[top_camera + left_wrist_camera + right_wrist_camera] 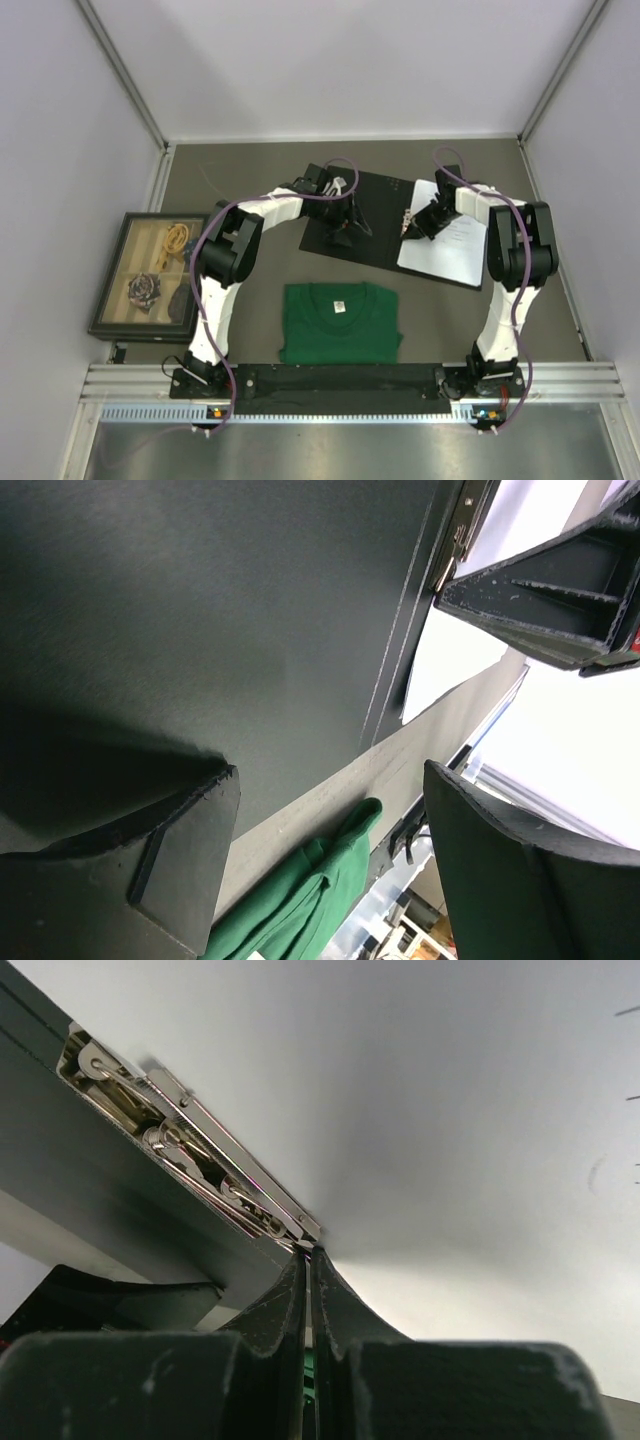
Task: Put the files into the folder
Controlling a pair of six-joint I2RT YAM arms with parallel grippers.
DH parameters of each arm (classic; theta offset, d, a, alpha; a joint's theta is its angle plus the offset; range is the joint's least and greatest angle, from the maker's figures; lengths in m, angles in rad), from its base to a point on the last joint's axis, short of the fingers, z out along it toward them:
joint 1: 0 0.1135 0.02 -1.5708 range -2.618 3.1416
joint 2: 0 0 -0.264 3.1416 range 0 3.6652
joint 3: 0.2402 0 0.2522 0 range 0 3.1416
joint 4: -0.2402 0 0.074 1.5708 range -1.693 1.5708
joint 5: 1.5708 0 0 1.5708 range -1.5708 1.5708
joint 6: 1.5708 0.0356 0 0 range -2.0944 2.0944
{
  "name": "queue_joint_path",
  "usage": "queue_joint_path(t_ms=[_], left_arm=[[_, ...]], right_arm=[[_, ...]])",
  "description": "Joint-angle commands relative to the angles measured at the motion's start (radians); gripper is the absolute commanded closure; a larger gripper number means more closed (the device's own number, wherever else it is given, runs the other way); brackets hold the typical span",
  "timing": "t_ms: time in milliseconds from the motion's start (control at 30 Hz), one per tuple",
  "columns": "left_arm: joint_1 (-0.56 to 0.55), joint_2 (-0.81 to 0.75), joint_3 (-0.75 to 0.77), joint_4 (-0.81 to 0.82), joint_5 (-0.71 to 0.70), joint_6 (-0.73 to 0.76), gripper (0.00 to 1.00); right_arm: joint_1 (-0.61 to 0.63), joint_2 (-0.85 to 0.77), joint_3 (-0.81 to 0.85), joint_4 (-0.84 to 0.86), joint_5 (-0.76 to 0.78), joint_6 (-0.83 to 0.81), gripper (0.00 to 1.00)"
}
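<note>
The folder [365, 205] lies open at the back middle of the table with its black inner faces up. The files [452, 248], white printed sheets, rest on its right half beside the metal clip [200, 1145]. My right gripper [410, 228] is shut, and in the right wrist view its tips [310, 1252] touch the clip's near end at the paper's [450, 1110] edge. My left gripper [343, 232] hovers open just above the folder's bare left face [200, 610], with nothing between its fingers [185, 860]. The clip [455, 540] and the sheets [455, 655] also show in the left wrist view.
A folded green shirt [340, 322] lies in front of the folder, near the arm bases, and shows again as green cloth [310, 900] below the left fingers. A dark-framed picture box [150, 275] holding small items sits at the left. Grey walls enclose the table.
</note>
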Motion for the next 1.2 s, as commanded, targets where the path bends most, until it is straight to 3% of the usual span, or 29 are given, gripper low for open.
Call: queue_joint_path(t_ms=[0, 200, 333, 800, 900, 1033, 1067, 1167], left_arm=[[-0.010, 0.059, -0.033, -0.075, -0.120, 0.064, 0.20], [-0.020, 0.048, -0.025, -0.062, -0.093, 0.095, 0.18], [-0.028, 0.035, -0.014, -0.068, -0.097, 0.121, 0.18], [-0.011, -0.068, 0.088, -0.157, -0.133, 0.253, 0.13], [0.012, -0.097, 0.104, -0.180, -0.163, 0.291, 0.11], [0.064, -0.129, 0.122, -0.201, -0.202, 0.323, 0.08], [0.078, -0.129, 0.122, -0.206, -0.177, 0.320, 0.02], [0.142, -0.145, 0.076, -0.200, -0.128, 0.287, 0.02]], right_arm=[[0.043, 0.127, 0.003, -0.053, 0.109, -0.061, 1.00], [0.054, 0.052, 0.039, -0.030, 0.077, -0.173, 1.00], [0.054, 0.038, 0.068, -0.030, 0.070, -0.225, 0.86], [0.052, -0.085, 0.119, -0.007, 0.010, -0.306, 0.76], [0.052, -0.134, 0.096, -0.007, -0.010, -0.350, 0.66], [0.055, -0.189, 0.088, -0.010, -0.010, -0.473, 0.42], [0.058, -0.188, 0.097, -0.017, -0.018, -0.507, 0.39], [0.101, -0.177, 0.148, -0.064, 0.002, -0.637, 0.34]])
